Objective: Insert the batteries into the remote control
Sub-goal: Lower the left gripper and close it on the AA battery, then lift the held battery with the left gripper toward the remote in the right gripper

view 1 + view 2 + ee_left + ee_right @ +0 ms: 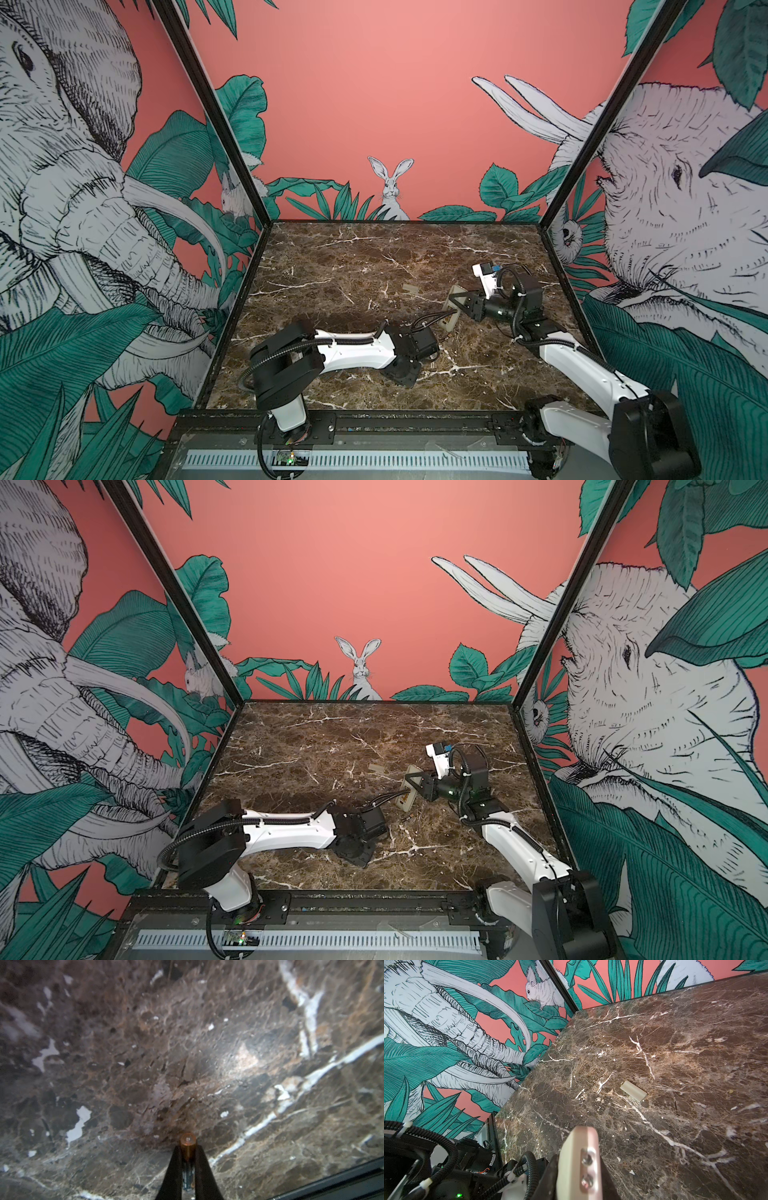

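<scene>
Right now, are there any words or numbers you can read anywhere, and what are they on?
The battery in the left gripper: tiny marks on its dark part, too blurred to read.
The remote control: no writing shows.
The cover plate: no writing shows.
So nothing here can be read.

A bench [353, 266] topped in dark brown marble, veined with white and bordered by a black frame, is seen in both top views. One small grey-beige cover plate [409, 288] is laid flat on it, near the middle from left to right and well apart from the walls. The same cover plate [633, 1092] is shown in the right wrist view.
</scene>
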### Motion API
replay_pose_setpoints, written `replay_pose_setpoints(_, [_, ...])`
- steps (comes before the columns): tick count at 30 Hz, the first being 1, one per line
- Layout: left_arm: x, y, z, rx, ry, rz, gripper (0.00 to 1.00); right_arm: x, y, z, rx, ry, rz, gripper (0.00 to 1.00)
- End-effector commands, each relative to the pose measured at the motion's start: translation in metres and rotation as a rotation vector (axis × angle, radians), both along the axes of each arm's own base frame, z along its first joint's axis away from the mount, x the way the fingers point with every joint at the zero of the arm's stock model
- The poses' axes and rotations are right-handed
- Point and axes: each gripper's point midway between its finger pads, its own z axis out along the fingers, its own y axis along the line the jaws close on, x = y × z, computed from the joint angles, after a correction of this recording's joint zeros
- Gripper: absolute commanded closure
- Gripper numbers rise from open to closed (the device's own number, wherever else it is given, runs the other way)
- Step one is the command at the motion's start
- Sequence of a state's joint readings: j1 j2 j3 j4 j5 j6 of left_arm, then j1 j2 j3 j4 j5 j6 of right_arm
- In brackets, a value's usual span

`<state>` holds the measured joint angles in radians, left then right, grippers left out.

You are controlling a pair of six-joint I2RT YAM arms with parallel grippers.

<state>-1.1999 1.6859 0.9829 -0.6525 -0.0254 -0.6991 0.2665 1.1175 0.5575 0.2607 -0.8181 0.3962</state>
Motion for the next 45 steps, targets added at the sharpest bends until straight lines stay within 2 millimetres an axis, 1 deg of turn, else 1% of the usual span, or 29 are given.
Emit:
replay_pose_setpoints(1, [0.002, 0.0, 0.0, 0.012, 0.006, -0.004, 0.82, 0.003, 0.001, 0.013, 0.007, -0.066, 0.002, 1.0])
replay_pose_setpoints(6, [0.004, -0.003, -0.002, 0.0, 0.014, 0.003, 0.8, 0.003, 0.0, 0.013, 0.008, -0.065, 0.001, 1.0])
replay_pose_setpoints(9, [0.006, -0.004, -0.002, -0.005, 0.018, 0.005, 0.75, 0.003, 0.0, 0.013, 0.008, -0.066, 0.001, 1.0])
replay_pose_setpoints(14, [0.01, -0.004, -0.003, -0.009, 0.019, 0.007, 0.75, 0.003, 0.0, 0.013, 0.008, -0.069, 0.0, 1.0])
replay_pose_setpoints(17, [0.009, -0.004, -0.004, -0.004, 0.029, 0.002, 0.79, 0.004, 0.0, 0.013, 0.008, -0.069, -0.001, 1.0])
replay_pose_setpoints(27, [0.008, -0.002, -0.006, 0.013, 0.038, -0.008, 0.88, 0.005, 0.0, 0.011, 0.006, -0.063, -0.005, 1.0])
replay_pose_setpoints(31, [0.009, -0.001, -0.003, 0.003, 0.031, -0.002, 0.95, 0.004, -0.001, 0.009, 0.005, -0.056, -0.005, 1.0])
replay_pose_setpoints(33, [0.012, -0.003, 0.004, -0.026, 0.012, 0.007, 0.99, 0.004, 0.0, 0.01, 0.006, -0.05, -0.005, 1.0])
replay_pose_setpoints(34, [0.015, -0.006, 0.01, -0.055, -0.006, 0.007, 1.0, 0.004, 0.0, 0.009, 0.006, -0.046, -0.004, 1.0])
replay_pose_setpoints(38, [0.027, -0.015, 0.041, -0.18, -0.108, -0.002, 1.0, 0.004, 0.0, 0.01, 0.008, -0.038, -0.005, 1.0])
replay_pose_setpoints(45, [0.04, -0.016, 0.086, -0.332, -0.261, -0.017, 1.0, 0.0, 0.005, 0.018, 0.065, -0.037, 0.024, 1.0])
